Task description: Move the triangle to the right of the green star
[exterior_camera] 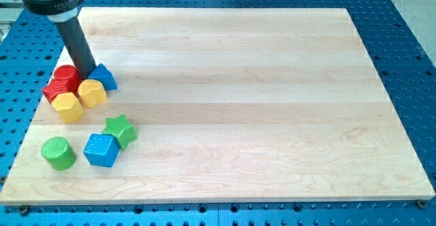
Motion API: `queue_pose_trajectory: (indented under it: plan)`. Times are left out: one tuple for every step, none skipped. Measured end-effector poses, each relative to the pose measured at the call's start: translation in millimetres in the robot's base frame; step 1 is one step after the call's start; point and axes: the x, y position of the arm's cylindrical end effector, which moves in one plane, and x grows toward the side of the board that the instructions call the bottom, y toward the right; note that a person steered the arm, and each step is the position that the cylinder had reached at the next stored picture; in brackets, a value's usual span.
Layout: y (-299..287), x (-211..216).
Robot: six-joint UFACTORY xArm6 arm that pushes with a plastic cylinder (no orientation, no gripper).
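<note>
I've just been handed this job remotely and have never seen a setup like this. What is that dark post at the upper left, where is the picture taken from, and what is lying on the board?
There is one picture only, from a camera looking down at an angle on a wooden board resting on a blue perforated table; its mounting is not on record. The dark post is the robot arm's rod. It holds nothing, it only pushes. My tip sits in a cluster near the view's left edge, just left of the blue triangle and at the right of the red blocks. Below it lie a yellow block and another yellow block. Further toward the view's bottom are the green star, a blue cube touching it, and a green cylinder. The triangle is still above the star, not at its right.
</note>
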Motion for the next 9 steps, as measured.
queue_pose_trajectory:
  plan:
    - [55,19]
    - [80,-6]
    - [113,34]
    - [116,78]
    - [151,103]
    - [194,140]
    - [162,153]
    - [149,207]
    - [70,210]
